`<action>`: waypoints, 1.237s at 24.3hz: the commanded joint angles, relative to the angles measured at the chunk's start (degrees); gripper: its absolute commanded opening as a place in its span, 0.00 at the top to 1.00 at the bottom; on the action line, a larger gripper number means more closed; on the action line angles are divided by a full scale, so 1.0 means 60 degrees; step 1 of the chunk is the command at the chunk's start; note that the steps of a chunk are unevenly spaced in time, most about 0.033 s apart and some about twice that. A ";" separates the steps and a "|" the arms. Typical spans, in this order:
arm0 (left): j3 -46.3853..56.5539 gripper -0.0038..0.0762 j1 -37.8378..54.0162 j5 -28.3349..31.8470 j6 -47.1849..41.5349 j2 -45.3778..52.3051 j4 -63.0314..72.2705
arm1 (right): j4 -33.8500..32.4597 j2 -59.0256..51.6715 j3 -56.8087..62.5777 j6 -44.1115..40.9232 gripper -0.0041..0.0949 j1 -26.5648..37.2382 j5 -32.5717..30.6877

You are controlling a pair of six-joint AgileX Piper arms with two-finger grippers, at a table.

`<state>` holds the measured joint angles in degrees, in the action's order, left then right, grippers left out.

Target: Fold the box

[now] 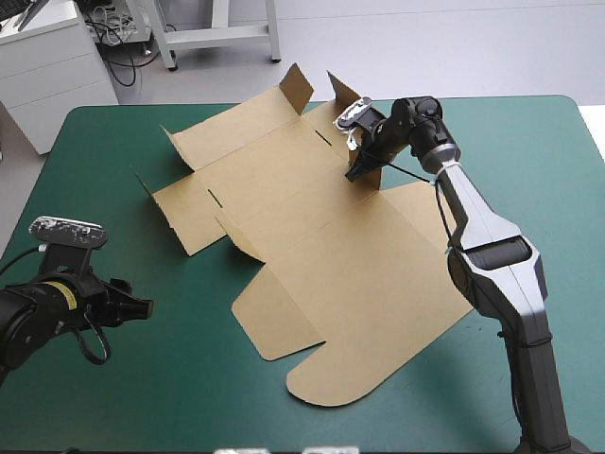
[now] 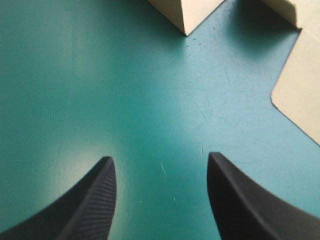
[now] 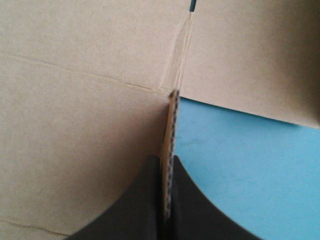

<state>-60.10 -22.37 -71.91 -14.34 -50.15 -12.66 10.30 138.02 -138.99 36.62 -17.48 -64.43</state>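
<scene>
The brown box (image 1: 312, 236) lies as a cut sheet in the middle of the teal-green table, mostly flat, with a few flaps raised along its far and left sides. My right gripper (image 1: 362, 170) is at the sheet's far right edge, shut on a side flap that stands on edge. In the right wrist view the board's edge (image 3: 171, 150) runs up between the black fingers (image 3: 135, 205), with the flat box panel (image 3: 85, 100) to one side of it. My left gripper (image 1: 142, 308) hovers open over bare cover near the front left, its fingers (image 2: 95, 200) apart. Corners of the box (image 2: 187, 12) show ahead of it.
Bare teal-green cover (image 1: 170, 397) spreads around the sheet at the front and on the left. The sheet's rounded lid flap (image 1: 359, 369) reaches toward the front edge. A white cabinet (image 1: 47, 66) stands off the table's far left corner.
</scene>
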 commanded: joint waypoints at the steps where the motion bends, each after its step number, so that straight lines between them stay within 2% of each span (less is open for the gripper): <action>1: -0.0306 0.47 -0.0024 -0.0396 0.0057 0.0089 -0.0260 | 0.0148 -0.0866 -0.0337 0.1617 0.98 0.0030 -0.0209; 6: -0.0306 0.47 -0.0024 -0.0396 0.0182 0.0089 -0.0392 | 0.0987 -0.0866 -0.0337 0.3190 0.98 0.0030 -0.1175; 9: -0.0306 0.47 -0.0024 -0.0396 0.0182 0.0089 -0.0393 | 0.1505 -0.0908 -0.0337 0.3390 0.98 0.0030 -0.1175; 15: -0.0306 0.47 -0.0024 -0.0396 0.0182 0.0089 -0.0393 | 0.2752 -0.1324 -0.0337 0.5040 0.98 -0.0005 -0.1175; 20: -0.0306 0.47 -0.0024 -0.0396 0.0182 0.0089 -0.0393 | 0.1929 -0.1593 -0.0299 0.5015 0.98 -0.0251 -0.1175; 24: -0.0306 0.47 -0.0024 -0.0396 0.0414 0.0089 -0.0393 | 0.1833 -0.1572 -0.0060 0.5524 0.98 -0.0338 -0.1175; 30: -0.0306 0.47 -0.0024 -0.0396 0.0885 0.0089 -0.0393 | 0.2087 -0.1562 -0.0017 0.6162 0.98 -0.1021 -0.1192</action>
<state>-60.10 -22.37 -71.91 -9.68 -50.15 -13.92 19.45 132.93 -137.68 71.69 -22.30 -71.25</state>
